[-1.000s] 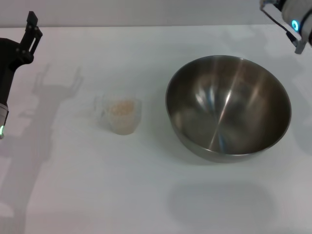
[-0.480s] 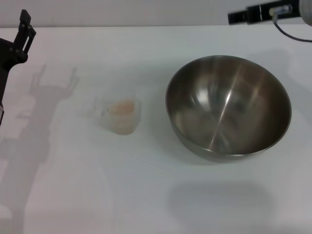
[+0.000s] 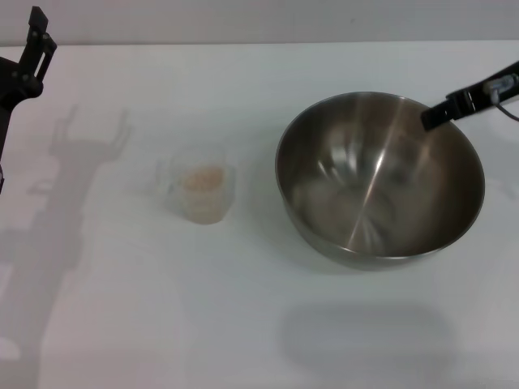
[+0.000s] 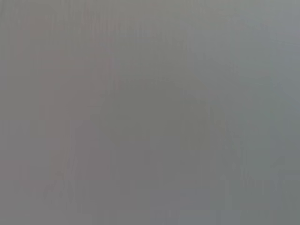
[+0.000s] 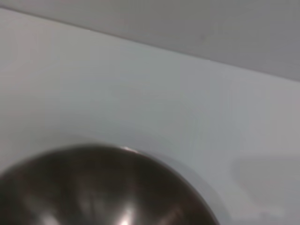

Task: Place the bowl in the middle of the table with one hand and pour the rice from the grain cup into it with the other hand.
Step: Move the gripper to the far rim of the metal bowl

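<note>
On the worktop (image 3: 243, 324) I have the bowl (image 3: 379, 178) sitting right of centre and the cup (image 3: 200, 193) to its left, well apart from it, upright, with rice (image 3: 201, 180) in it. Nothing is in the bowl yet.

My right gripper (image 3: 430, 121) reaches in from the right edge and hangs at the bowl's far right rim. Its jaws stand wide open, but only one dark finger shows in the head view, so I cannot tell whether they touch the rim; they have hold of nothing that I can see. From the right wrist view I get the bowl's rim (image 5: 131, 152) curving below the camera with bare worktop beyond it.

My left gripper (image 3: 34, 44) is up in the far left corner, well away from the cup. Its jaws are open too, and the left wrist view gives me only flat grey.

I judge this to be the first step: the approach to the bowl. Next I need the right jaws set over the rim, one finger inside and one outside, closed firmly, then a slide left toward centre without knocking the cup. The steel wall is slick, so the grip could slip.
</note>
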Tool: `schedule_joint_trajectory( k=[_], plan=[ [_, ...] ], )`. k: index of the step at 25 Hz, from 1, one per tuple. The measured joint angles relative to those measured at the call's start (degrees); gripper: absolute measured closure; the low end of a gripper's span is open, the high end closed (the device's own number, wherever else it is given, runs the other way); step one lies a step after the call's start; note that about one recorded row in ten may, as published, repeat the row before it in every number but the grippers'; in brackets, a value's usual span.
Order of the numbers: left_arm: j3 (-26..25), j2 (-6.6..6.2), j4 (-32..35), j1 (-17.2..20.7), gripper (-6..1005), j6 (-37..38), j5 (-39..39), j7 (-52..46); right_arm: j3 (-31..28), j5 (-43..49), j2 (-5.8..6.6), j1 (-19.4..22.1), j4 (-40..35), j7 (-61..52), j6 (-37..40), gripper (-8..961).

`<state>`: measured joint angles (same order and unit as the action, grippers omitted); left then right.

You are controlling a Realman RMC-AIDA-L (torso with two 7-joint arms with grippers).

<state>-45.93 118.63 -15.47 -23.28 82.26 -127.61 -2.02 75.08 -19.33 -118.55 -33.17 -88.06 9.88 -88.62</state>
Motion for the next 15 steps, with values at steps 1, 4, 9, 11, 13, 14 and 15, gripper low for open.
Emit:
schedule_joint_trajectory(
  k=[1, 4, 9, 11, 13, 14, 15],
  plan=[
    [0.00, 0.00, 0.00, 0.00, 191, 0.00, 0.00, 0.00, 0.00, 0.00, 0.00, 0.00, 0.00, 0.00, 0.00, 185],
    [-0.32, 0.00, 0.01, 0.00, 192, 0.19, 0.00, 0.00, -0.26, 0.86, -0.07, 0.00, 2.27, 1.16, 0.08, 187],
    [-0.41, 0.08, 0.01, 0.10, 194, 0.23, -0.04, 0.00, -0.58, 1.21, -0.22, -0.08, 5.96, 2.98, 1.79, 190],
    [-0.41, 0.09, 0.00, 0.11, 194, 0.23, -0.08, 0.00, -0.59, 1.08, -0.26, -0.19, 7.36, 3.68, 2.67, 192],
    [-0.41, 0.13, -0.13, 0.20, 195, 0.23, -0.20, 0.00, -0.58, 0.91, -0.29, -0.38, 8.91, 4.30, 3.59, 193],
    [-0.41, 0.14, -0.20, 0.23, 195, 0.23, -0.23, 0.00, -0.50, 0.85, -0.32, -0.53, 9.71, 4.58, 4.06, 194],
    [-0.39, 0.17, -0.36, 0.35, 196, 0.26, -0.36, 0.00, -0.39, 0.73, -0.40, -0.69, 10.99, 5.07, 5.17, 194]
  ],
)
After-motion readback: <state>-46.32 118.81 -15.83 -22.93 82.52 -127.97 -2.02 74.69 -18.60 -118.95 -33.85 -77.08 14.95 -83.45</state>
